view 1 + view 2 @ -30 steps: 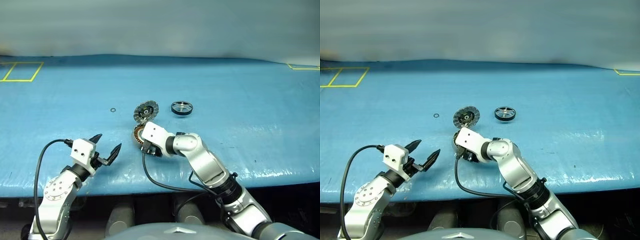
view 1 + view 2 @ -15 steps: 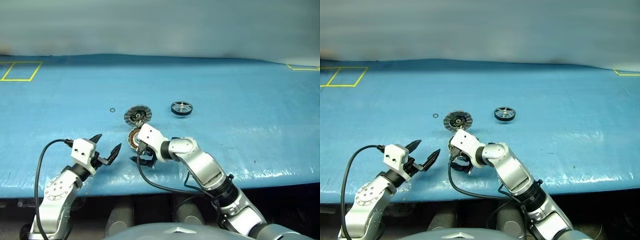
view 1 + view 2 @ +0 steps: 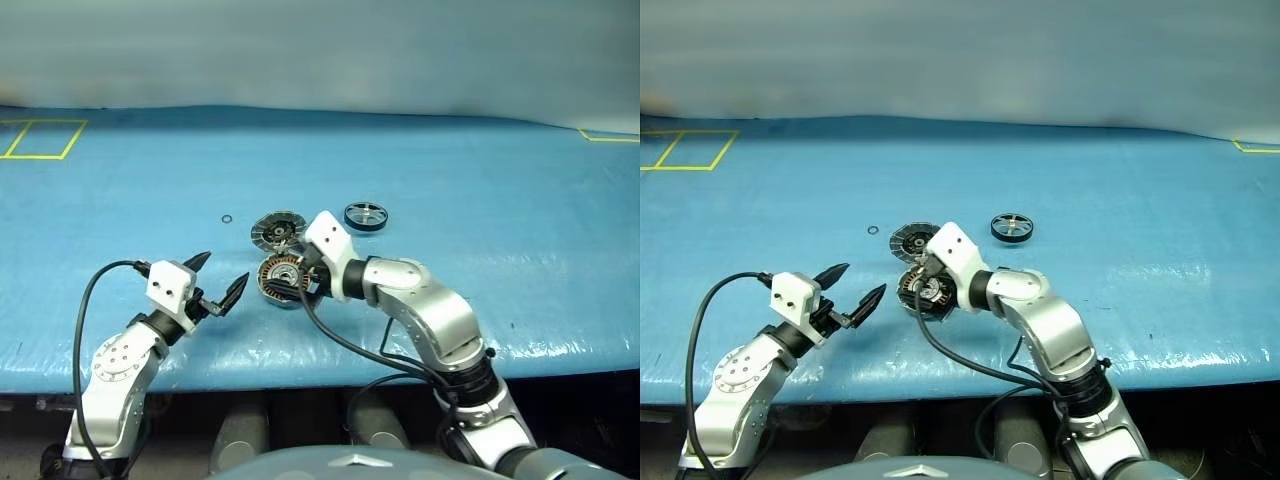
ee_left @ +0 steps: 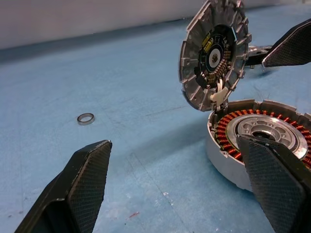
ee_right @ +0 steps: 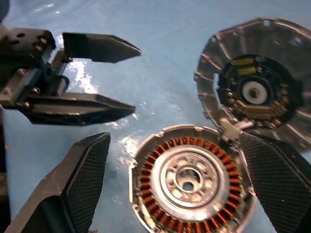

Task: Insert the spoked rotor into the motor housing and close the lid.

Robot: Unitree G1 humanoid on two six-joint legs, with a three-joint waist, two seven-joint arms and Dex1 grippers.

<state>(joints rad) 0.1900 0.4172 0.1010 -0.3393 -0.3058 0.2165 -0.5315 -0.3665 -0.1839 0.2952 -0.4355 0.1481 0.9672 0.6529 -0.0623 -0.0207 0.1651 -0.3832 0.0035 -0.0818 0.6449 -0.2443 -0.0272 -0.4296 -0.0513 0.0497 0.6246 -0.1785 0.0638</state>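
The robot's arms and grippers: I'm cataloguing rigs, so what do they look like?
Both arms are silver-grey metal with rounded joints and dark bands. Each ends in a white boxy wrist block. The left gripper and the right gripper each have two black, pointed fingers with a fine mesh texture. A black cable loops along each arm.

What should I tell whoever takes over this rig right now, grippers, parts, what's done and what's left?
Left gripper: open, empty, hovering left of the motor housing.
Right gripper: open, empty, poised over the housing, fingers either side.
Housing: on the blue table, windings exposed, nothing inside.
Lid: hinged open, tilted back behind the housing.
Spoked rotor: lying on the table, behind and right of the housing.
Small ring: loose, left of the lid.
Done: lid open.
Left: pick up rotor, seat it in housing, close lid.
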